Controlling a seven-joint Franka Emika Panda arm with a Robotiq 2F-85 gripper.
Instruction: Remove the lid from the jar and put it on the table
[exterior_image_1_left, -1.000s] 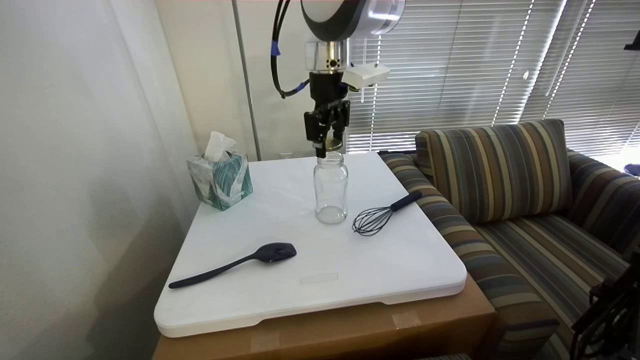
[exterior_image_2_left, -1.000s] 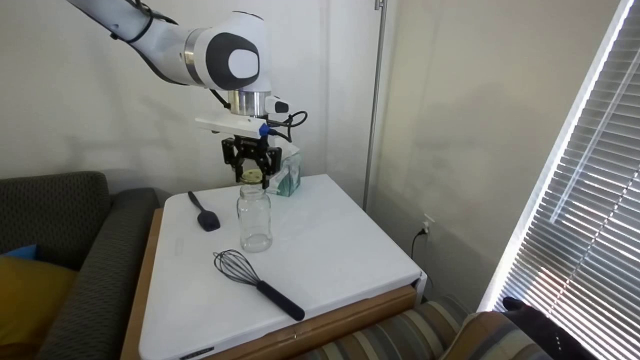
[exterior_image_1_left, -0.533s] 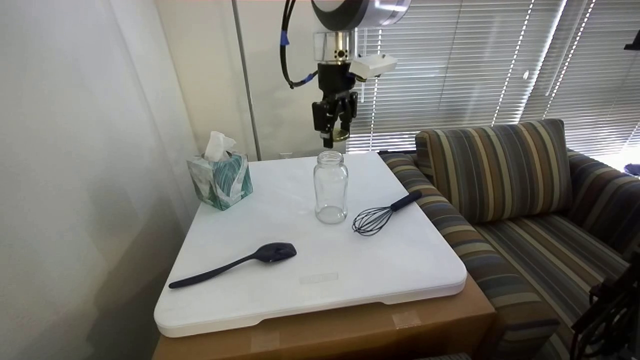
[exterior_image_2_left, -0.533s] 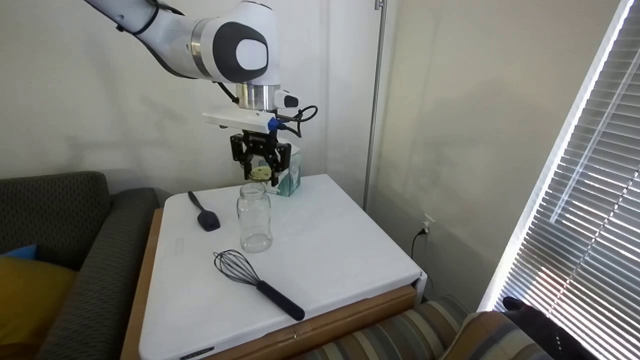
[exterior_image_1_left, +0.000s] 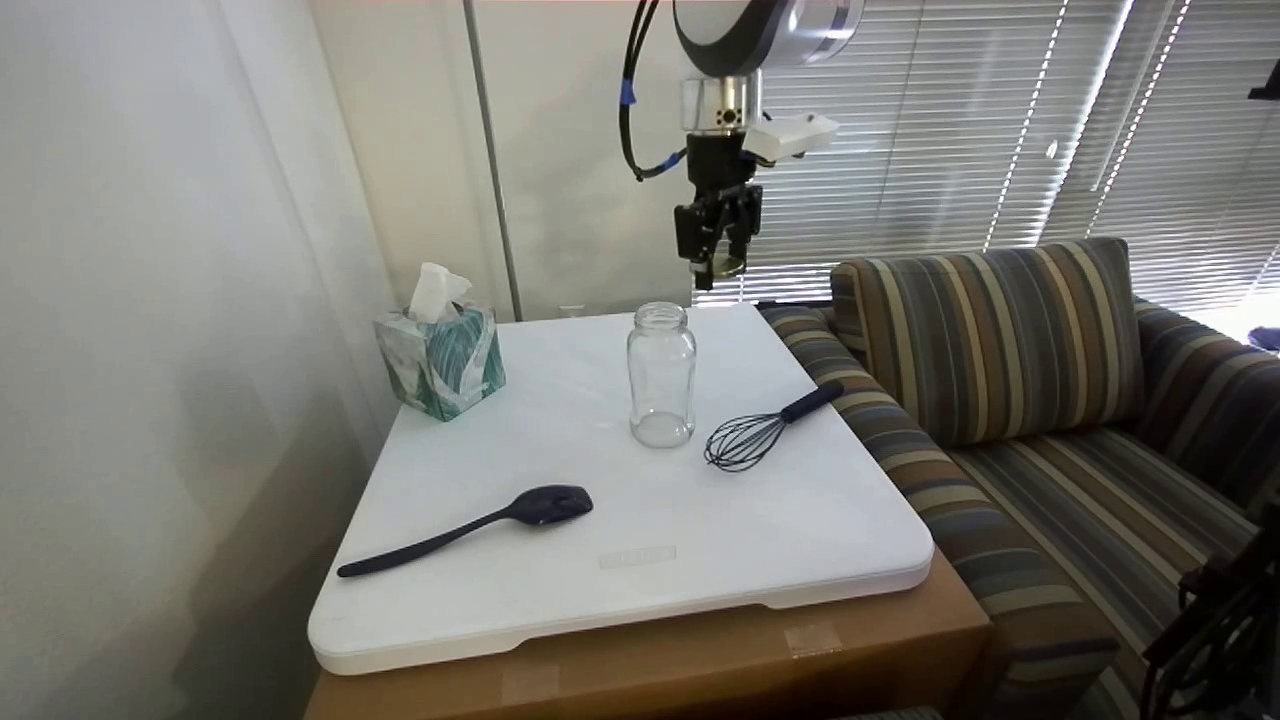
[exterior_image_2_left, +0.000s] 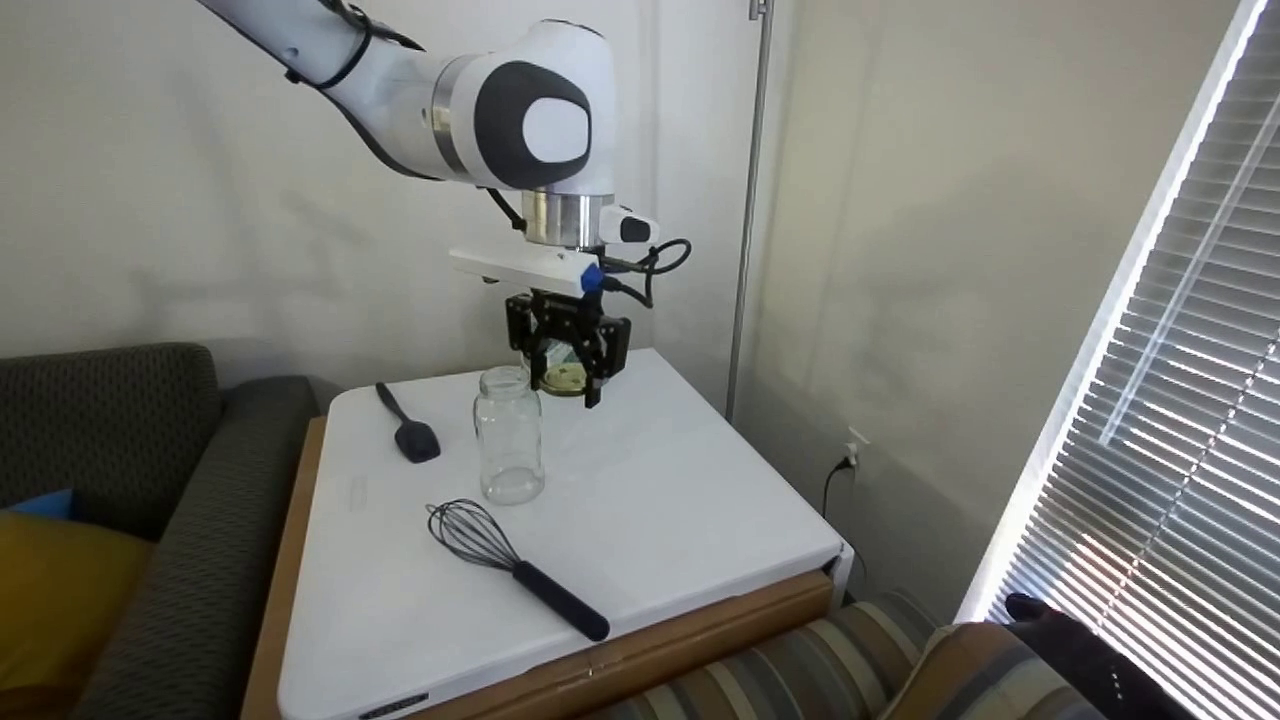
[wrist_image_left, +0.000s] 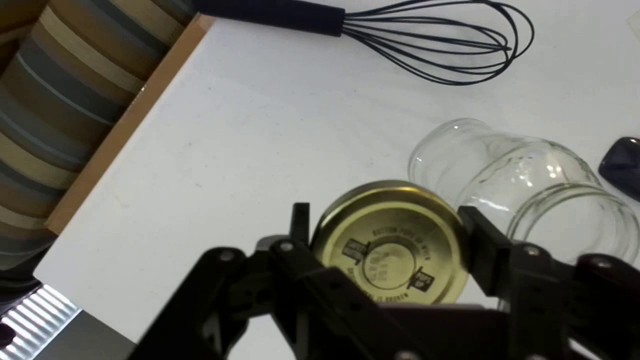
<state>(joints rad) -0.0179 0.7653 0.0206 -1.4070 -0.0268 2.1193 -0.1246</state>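
The lid, a round gold-yellow metal cap, is off the jar and held in the air. My gripper is shut on the lid, with one finger on each side of its rim. Both exterior views show the gripper beside and above the jar's mouth. The clear glass jar stands upright and open on the white table. The jar is to the right of the lid in the wrist view. The lid's lower edge is partly hidden by the gripper there.
A black whisk lies near the jar. A dark spoon lies toward the opposite side of the table. A teal tissue box stands near the wall. A striped sofa borders the table.
The gripper has carried the lid from just above the jar's mouth sideways away from it, to the right in both exterior views. The jar has not moved.
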